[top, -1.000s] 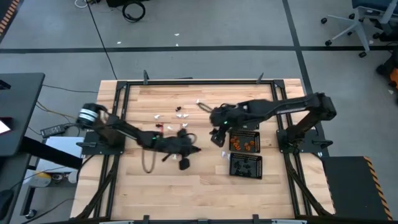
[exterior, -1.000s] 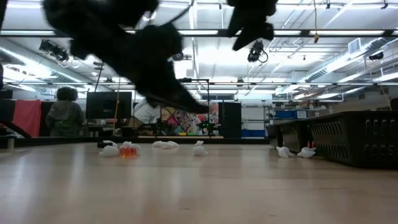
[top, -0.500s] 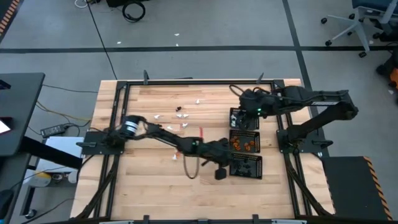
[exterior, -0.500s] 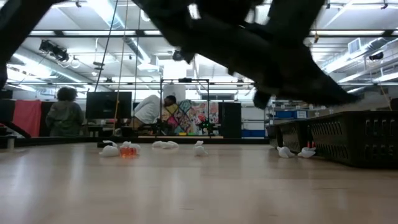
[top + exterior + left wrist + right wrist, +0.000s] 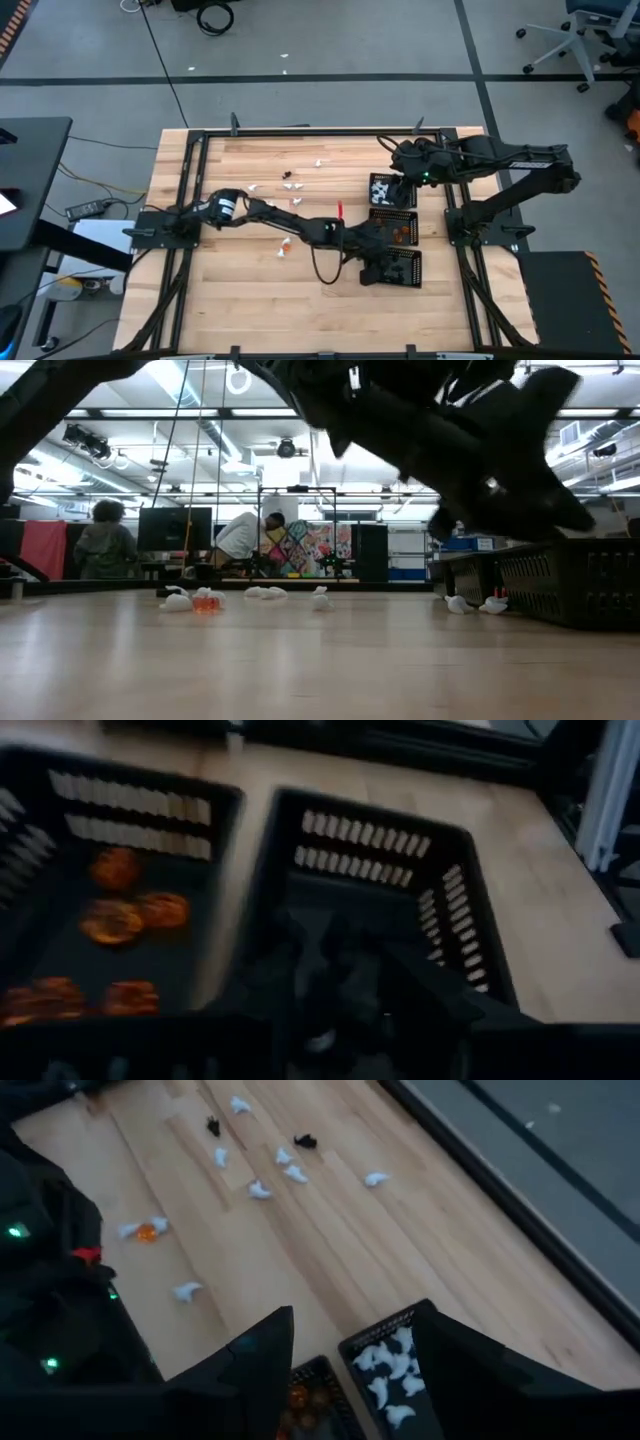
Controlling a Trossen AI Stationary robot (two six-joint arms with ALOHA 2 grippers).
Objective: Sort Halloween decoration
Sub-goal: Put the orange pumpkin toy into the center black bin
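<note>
Left tool [image 5: 388,268] over black-trinket tray [image 5: 398,268]

No text, label, brand, number or sign can be read in any of the views. The colourful panel [image 5: 300,550] in the room behind the table, seen from the low camera, has some painted shapes, but they are too small and too blurred to make out any letters.
</note>
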